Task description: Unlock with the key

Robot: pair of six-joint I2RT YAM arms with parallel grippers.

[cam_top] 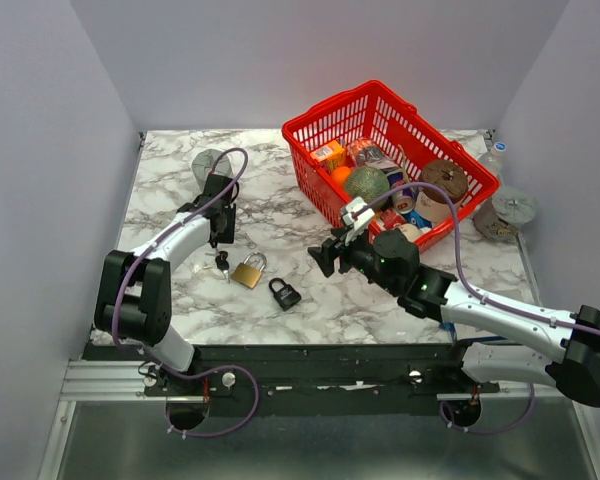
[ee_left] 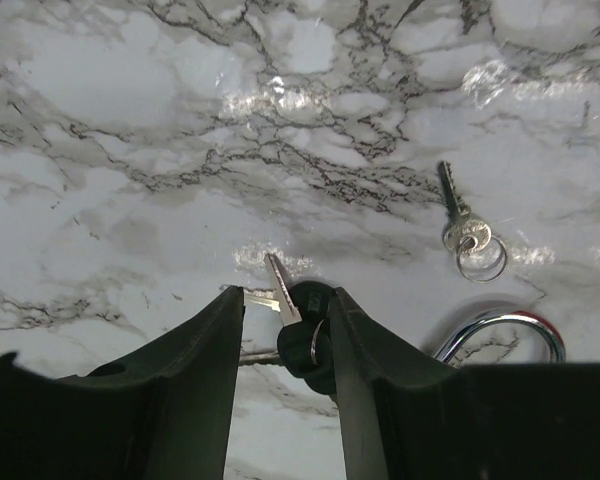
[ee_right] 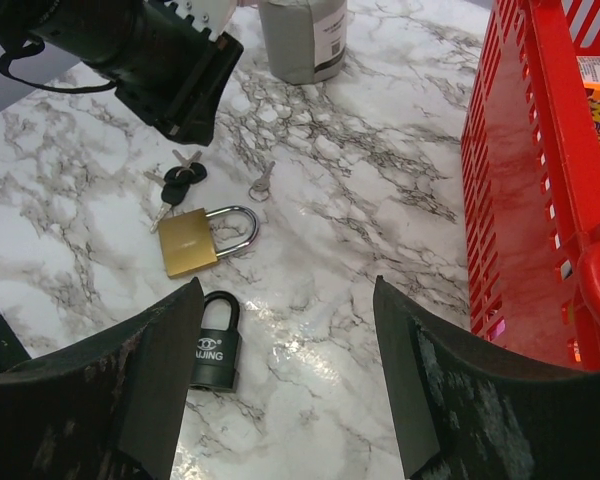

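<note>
On the marble table (cam_top: 310,300) our left gripper (ee_left: 286,297) straddles the key (ee_left: 308,298), unclamped; next we pinch its black head. Right gripper (ee_right: 288,300) gapes empty.

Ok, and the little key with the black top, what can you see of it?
The key is tiny: a shiny silver blade and a black head that looks like plastic. A thin metal ring runs through the head, and another blade seems to share it. It lies flat on the marble table beside the brass padlock. The left gripper hangs over it, one finger on each side; whether either touches it is unclear.
</note>
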